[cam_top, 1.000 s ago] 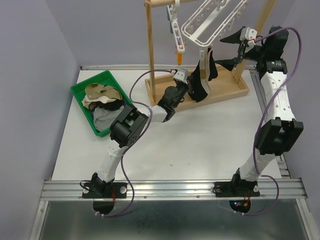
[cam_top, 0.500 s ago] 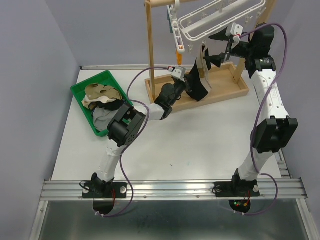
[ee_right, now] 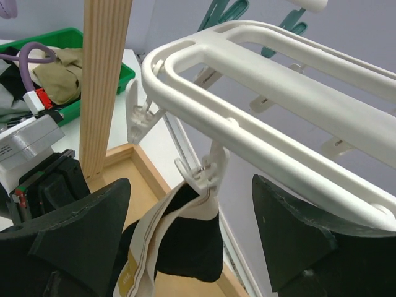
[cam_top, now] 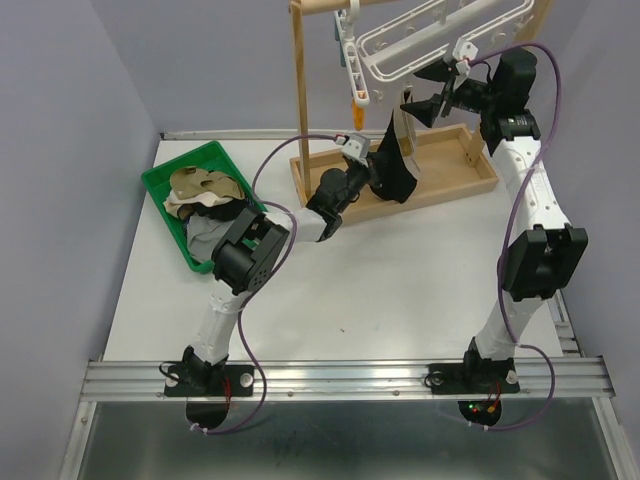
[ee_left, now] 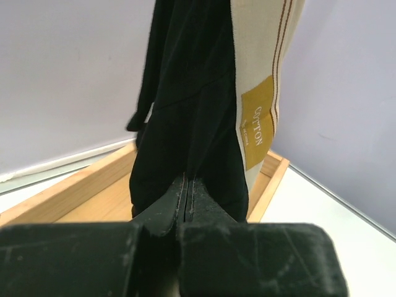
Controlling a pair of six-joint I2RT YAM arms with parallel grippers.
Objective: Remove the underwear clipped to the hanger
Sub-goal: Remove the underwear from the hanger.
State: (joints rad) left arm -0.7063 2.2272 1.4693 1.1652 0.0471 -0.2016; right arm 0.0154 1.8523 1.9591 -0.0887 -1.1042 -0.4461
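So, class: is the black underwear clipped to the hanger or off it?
The black underwear is clipped on: a white clip on the hanger pinches its top, and it hangs below.

The top external view looks down from above and behind the arm bases, far enough to hold the whole table, with the wooden tray in its upper half. The left wrist view looks along the left gripper, very near the black underwear. The right wrist view faces the white hanger from close by. All three views share that underwear.
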